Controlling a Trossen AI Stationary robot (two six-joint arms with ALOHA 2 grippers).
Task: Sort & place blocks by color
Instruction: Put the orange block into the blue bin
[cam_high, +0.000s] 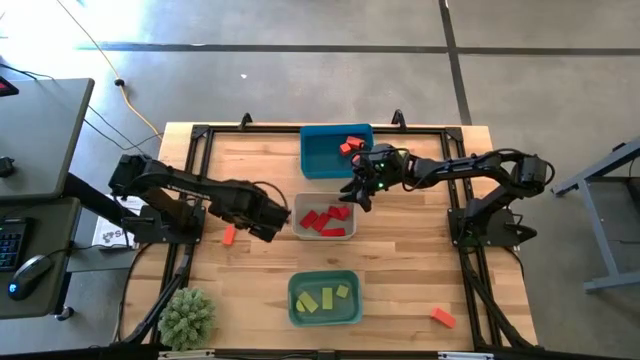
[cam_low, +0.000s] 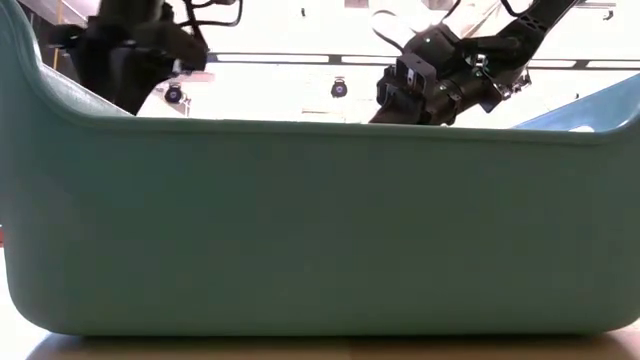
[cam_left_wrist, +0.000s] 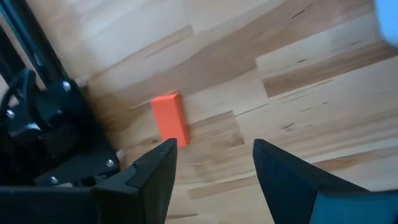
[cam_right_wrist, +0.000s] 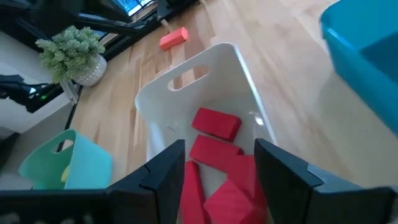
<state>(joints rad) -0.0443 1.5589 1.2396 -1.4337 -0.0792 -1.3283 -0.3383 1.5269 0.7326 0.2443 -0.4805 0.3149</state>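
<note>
Blocks (cam_high: 325, 221) lie in the middle bin (cam_high: 347, 203).

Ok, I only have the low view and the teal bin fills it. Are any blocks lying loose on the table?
Observer: Yes, two. The left orange block lies by the left arm, and the right orange block lies right of the teal bin.
Operator: Is the left gripper holding anything?
Observer: No. The left gripper is open and empty, with the left orange block just ahead of it.
Operator: And the right?
Observer: The right gripper is open and empty, above the clear-grey bin of red blocks.
</note>
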